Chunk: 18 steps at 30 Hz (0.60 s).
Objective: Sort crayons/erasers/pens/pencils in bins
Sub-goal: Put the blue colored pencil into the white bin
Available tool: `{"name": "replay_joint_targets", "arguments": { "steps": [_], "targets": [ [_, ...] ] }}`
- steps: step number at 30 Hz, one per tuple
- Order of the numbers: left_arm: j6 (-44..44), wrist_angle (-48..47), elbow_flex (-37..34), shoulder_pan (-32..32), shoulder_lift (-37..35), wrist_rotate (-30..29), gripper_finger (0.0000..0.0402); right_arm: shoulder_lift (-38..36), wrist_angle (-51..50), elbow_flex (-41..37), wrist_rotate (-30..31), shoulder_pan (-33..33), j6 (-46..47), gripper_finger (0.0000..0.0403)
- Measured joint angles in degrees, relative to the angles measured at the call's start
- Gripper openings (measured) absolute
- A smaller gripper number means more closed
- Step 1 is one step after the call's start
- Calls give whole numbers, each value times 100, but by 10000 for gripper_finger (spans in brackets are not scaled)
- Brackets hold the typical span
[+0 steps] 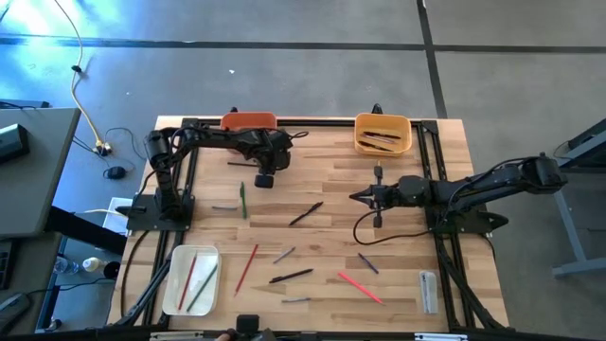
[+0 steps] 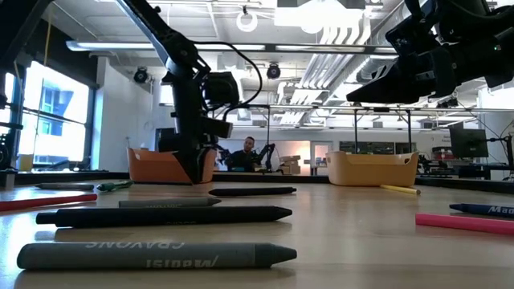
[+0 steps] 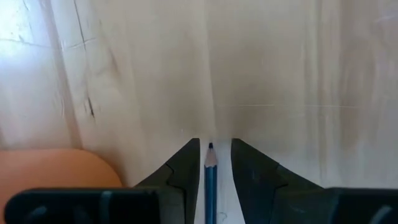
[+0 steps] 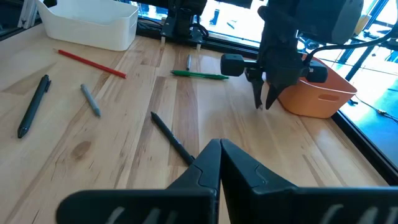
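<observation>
Beside the orange bin (image 1: pixel 248 120), the left gripper (image 3: pixel 211 163) straddles a blue pencil (image 3: pixel 211 180) lying on bare wood; the right gripper (image 4: pixel 219 155), fingers together and empty, hovers well apart.

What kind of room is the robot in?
Probably a robotics lab or workshop: a wooden table in a metal frame, bare ceiling ducts and pipes, and monitors on desks behind it.

I count three bins (image 1: pixel 249 121) (orange, yellow-orange, white), two hands, one blue pencil (image 3: pixel 211 183) between my left fingers (image 3: pixel 180 180).
</observation>
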Motion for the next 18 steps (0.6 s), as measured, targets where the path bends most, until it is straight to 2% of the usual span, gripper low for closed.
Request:
{"name": "replay_joint_targets", "arguments": {
  "steps": [12, 18],
  "targets": [
    [-85, -16, 24, 71, 311, 7, 65, 0, 0, 0, -2, 0, 0, 0],
    [-69, -31, 12, 52, 263, 6, 39, 0, 0, 0, -2, 0, 0, 0]
  ]
}}
